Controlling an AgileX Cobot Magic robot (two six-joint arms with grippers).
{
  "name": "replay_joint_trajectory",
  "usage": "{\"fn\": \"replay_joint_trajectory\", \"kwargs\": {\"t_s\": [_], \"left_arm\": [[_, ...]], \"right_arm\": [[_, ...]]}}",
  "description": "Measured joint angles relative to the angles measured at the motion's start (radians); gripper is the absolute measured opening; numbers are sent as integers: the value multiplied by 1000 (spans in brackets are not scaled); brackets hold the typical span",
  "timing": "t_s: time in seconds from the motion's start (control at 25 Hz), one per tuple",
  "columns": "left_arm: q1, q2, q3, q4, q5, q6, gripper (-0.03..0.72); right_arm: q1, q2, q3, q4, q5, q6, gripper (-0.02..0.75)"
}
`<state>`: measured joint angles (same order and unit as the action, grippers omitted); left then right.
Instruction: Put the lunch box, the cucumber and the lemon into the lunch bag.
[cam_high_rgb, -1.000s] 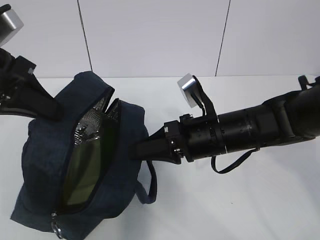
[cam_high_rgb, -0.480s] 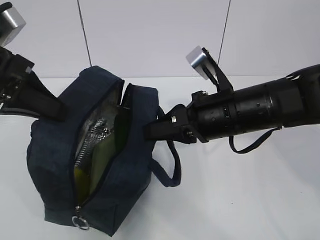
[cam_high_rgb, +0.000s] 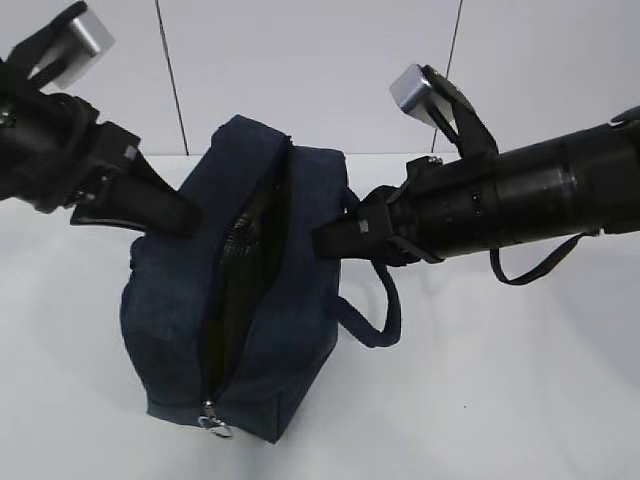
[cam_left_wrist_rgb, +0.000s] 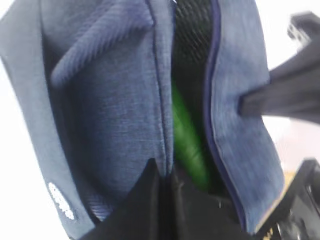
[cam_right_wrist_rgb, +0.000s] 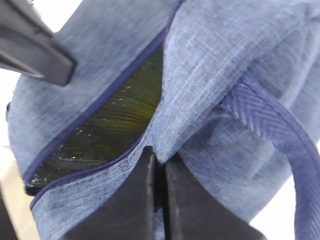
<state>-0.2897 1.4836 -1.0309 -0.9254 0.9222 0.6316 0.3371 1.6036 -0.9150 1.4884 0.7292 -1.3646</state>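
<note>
The two end effectors are carrying the navy lunch bag (cam_high_rgb: 170, 320), which is held up over the white table with its zipper gaping along the top. The left end effector (cam_high_rgb: 185, 215) is pinching the bag's left rim, jaws clamped on fabric, while the right end effector (cam_high_rgb: 325, 240) is gripping the opposite rim beside the strap handle (cam_high_rgb: 385, 310). Inside, the green cucumber (cam_left_wrist_rgb: 187, 135) is lying against the lining
</note>
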Motion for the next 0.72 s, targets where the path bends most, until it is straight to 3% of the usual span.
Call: {"fn": "replay_joint_trajectory", "kwargs": {"t_s": [0.28, 0.72], "left_arm": [[-67, 58, 0, -26, -125, 4, -6], [-125, 70, 0, -61, -310, 12, -6]], "right_arm": [[0, -54, 8, -140, -80, 76, 8], [0, -56, 2, -155, -173, 14, 8]]}}
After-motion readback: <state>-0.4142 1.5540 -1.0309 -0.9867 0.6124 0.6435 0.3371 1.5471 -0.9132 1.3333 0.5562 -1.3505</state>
